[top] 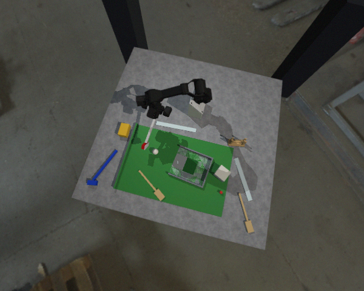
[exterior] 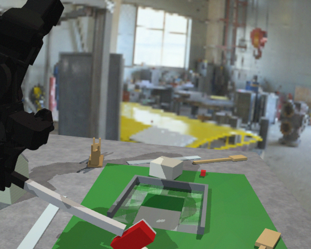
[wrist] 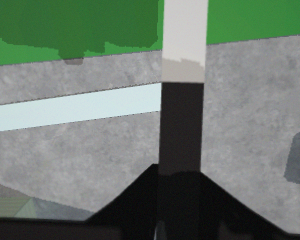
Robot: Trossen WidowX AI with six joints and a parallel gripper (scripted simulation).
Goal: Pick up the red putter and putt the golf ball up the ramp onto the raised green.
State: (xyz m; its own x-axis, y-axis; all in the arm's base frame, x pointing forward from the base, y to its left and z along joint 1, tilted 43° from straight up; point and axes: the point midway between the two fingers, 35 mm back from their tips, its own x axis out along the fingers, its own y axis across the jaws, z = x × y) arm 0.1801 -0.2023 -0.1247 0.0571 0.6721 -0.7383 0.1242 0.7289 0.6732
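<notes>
My gripper [top: 153,118] [exterior: 6,182] [wrist: 171,172] is shut on the dark grip end of the red putter. The putter's pale shaft [top: 150,131] [exterior: 78,210] [wrist: 184,40] slants out from the fingers over the green mat [top: 188,200] [exterior: 230,203]. Its red head [top: 144,145] [exterior: 135,237] is left of the white golf ball [top: 155,151] in the top view, on the side away from the ramp, with a gap seen from above. The head's exact height is unclear. The grey ramp [top: 178,162] [exterior: 158,215] leads to the dark raised green [top: 190,165] [exterior: 164,201], inside a grey rail frame.
A white block [top: 222,173] [exterior: 166,168] stands behind the frame, near a small red cube [top: 221,192] [exterior: 202,173]. A wooden stand [top: 237,142] [exterior: 95,157], yellow block [top: 124,130], blue mallet [top: 104,165], two wooden mallets and pale strips [top: 176,126] [wrist: 75,107] lie around. A grey wall lines the mat's left edge.
</notes>
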